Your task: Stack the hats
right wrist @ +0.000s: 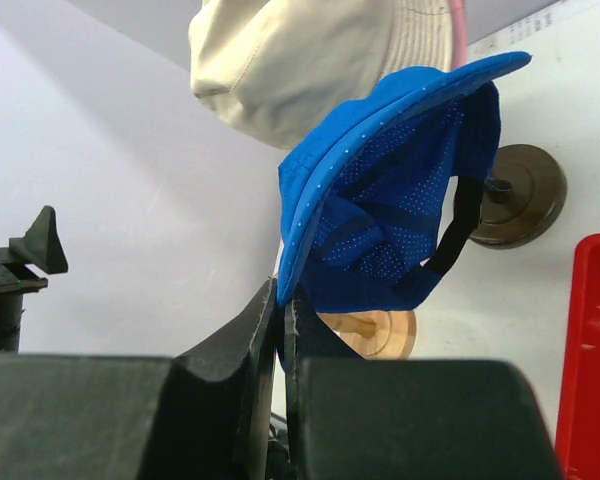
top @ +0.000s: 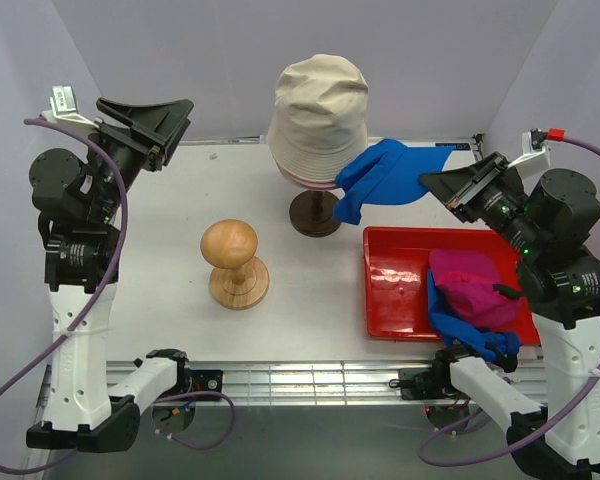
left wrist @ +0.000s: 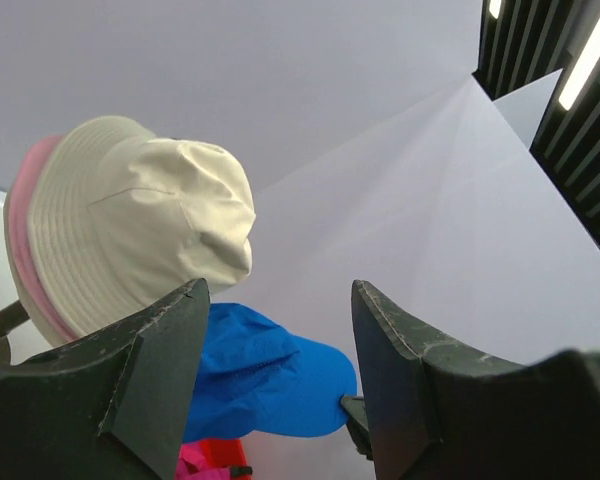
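Counted: four hats, two hands, one tray, one wooden block, one stand. On the white counter (top: 160, 230), far centre, a beige fabric bucket hat (top: 320, 110), crown up, over a light pink bucket hat (top: 302, 180); of the pink one, only a strip of brim visible beneath. Support under the pair hidden, apart from a dark round stand base (top: 315, 215).

Just right of that, off the counter, a bright blue brimmed cap (top: 390, 175), pinched at its brim edge by the right hand (top: 432, 182), clamped tight on the fabric. Long axis left to right: brim at the right in the grip, crown sagging left toward the beige hat. From the right wrist, mesh inside and black back strap facing the camera. Touching the beige brim or only beside it: cannot tell.

In the red plastic tray (top: 395, 290), near right, a magenta brimmed cap (top: 470, 290), crumpled, direction hard to read. At its near edge a blue fabric strip (top: 470, 335), partly behind the right arm, nature unclear.

Far left, the left hand (top: 177, 128), raised, fingers apart, gripping nothing. Centre left, a round-topped wooden hat block (top: 235, 262), upright, apart from the stand.
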Robot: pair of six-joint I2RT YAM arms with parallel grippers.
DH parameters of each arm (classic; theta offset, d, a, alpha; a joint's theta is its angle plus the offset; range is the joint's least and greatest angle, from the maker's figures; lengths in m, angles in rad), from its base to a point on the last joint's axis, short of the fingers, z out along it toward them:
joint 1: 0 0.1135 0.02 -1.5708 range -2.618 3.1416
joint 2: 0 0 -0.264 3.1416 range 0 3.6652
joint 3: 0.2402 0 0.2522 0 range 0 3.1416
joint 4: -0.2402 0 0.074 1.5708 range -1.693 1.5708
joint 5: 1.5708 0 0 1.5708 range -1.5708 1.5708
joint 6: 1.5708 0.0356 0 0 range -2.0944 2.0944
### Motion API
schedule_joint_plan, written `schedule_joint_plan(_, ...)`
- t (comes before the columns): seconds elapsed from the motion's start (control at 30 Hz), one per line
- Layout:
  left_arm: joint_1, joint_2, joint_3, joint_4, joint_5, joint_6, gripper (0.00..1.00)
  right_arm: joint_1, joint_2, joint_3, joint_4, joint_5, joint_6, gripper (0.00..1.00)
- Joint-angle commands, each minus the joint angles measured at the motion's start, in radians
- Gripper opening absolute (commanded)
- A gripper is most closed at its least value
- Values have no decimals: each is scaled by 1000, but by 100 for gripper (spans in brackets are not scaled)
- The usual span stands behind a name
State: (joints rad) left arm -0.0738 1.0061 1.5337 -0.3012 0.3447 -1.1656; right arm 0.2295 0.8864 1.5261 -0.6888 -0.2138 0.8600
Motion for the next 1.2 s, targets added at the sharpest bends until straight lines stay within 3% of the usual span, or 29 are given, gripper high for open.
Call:
schedule_joint_plan(0.0,0,25,87,-58,-47,10,69,4,11,37,103,-76,42,8)
schedule_joint_plan(0.43,0,5,10,-29,-64,-12,69,59,-23,-173,31,-138,-73,8)
schedule_joint_plan(0.57,0,-1,-23,-19,-75,-8,69,236,-29,-243,40,-32,-82,8)
schedule_joint_plan(0.77,0,0,-32,-22,-82,15,69,629,-20,-326,60,363,-35,8)
schedule_joint_plan(1.17,0,14,16,-45,-99,34,70,763,104,-89,150,408,-21,8)
